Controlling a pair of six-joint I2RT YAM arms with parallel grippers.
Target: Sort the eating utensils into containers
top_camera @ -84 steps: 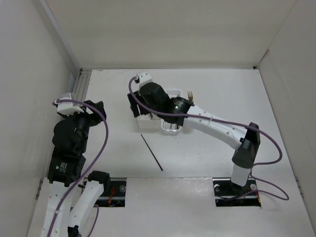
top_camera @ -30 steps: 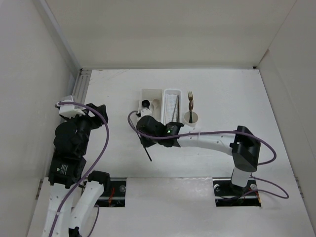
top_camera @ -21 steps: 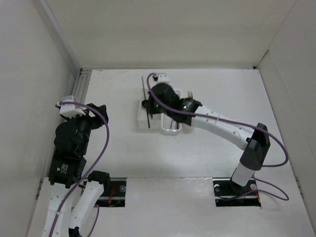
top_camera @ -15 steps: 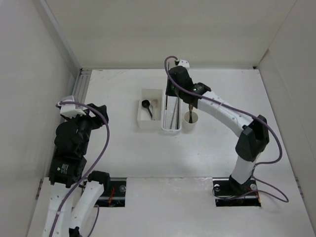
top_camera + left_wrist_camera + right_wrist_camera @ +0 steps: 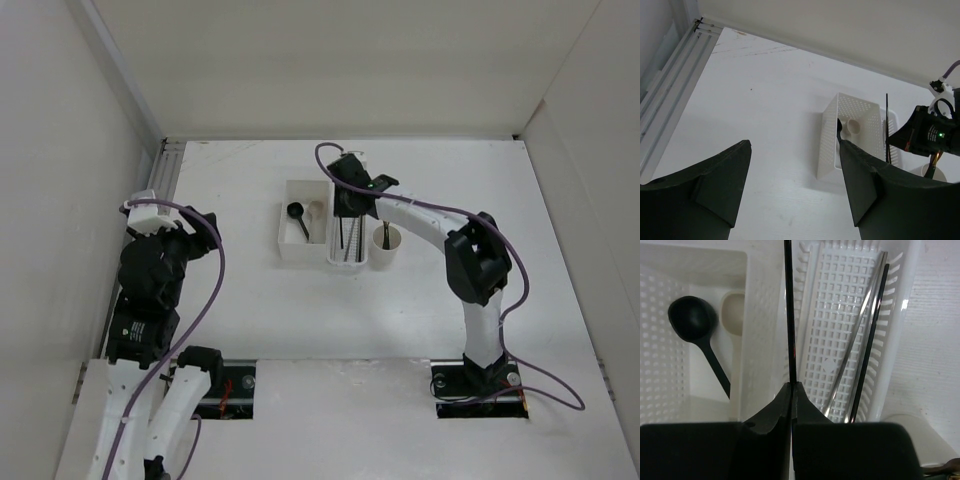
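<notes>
My right gripper (image 5: 792,386) is shut on a thin black chopstick (image 5: 788,315), which hangs over the left rim of the narrow perforated basket (image 5: 812,270). A metal chopstick (image 5: 856,340) and a black chopstick (image 5: 871,340) lie inside that basket. In the top view the gripper (image 5: 341,208) hovers above the basket (image 5: 358,262) with the held chopstick (image 5: 341,232) pointing toward me. The square box (image 5: 284,235) holds a black spoon (image 5: 297,214) and a beige spoon (image 5: 315,209). A fork stands in the round cup (image 5: 386,251). My left gripper (image 5: 795,144) is open and holds nothing.
My left arm (image 5: 150,280) stays at the table's left side, near a metal rail (image 5: 160,175). Enclosure walls stand on the left, back and right. The right arm's elbow (image 5: 478,255) sits right of the cup.
My right gripper lifted the black chopstick off the table in front of the containers and carried it over the narrow basket. The left arm shifted only slightly.
</notes>
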